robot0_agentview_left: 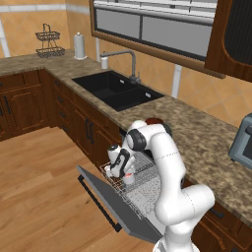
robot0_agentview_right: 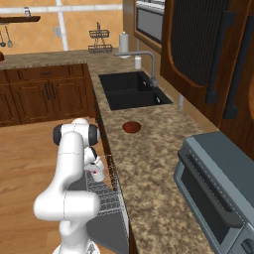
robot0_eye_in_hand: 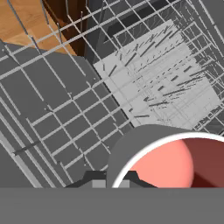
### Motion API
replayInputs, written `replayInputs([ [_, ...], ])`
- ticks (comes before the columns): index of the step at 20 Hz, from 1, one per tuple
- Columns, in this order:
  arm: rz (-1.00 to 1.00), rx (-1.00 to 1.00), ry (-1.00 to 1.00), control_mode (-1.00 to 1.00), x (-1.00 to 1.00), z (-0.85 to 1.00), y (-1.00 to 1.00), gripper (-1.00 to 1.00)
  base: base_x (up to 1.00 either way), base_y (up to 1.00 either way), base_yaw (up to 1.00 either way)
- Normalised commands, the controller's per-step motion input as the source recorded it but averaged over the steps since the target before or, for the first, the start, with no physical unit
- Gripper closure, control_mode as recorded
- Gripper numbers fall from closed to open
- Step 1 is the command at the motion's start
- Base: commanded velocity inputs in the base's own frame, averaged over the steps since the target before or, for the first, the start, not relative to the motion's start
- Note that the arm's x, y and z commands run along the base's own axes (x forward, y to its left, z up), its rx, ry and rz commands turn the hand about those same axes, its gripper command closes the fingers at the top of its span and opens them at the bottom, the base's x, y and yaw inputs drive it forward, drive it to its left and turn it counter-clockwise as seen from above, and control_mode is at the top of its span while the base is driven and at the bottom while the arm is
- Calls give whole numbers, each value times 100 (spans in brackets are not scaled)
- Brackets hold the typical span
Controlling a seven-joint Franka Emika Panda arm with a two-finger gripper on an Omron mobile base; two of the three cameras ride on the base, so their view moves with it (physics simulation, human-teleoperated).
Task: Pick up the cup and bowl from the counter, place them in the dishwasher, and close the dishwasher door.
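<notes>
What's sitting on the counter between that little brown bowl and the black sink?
Nothing: in the right base view the stretch of counter between the bowl and the sink is bare speckled granite.

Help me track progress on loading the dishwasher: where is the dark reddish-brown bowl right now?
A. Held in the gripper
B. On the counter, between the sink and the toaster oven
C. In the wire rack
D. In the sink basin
B: the bowl sits on the counter short of the sink, while the gripper holds the cup over the rack.
</notes>
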Motion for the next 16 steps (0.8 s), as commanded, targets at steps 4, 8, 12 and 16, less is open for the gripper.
replayInputs([
  [4, 0, 5, -3, -100, 38, -56, -9, 100, 0, 0, 0],
  [8, 0, 6, -7, -100, 29, -69, 0, 100, 0, 0, 0],
  [12, 0, 6, -8, -100, 14, -80, 10, 100, 0, 0, 0],
  [16, 0, 1, -2, -100, -13, -63, 76, -100, 0, 0, 0],
])
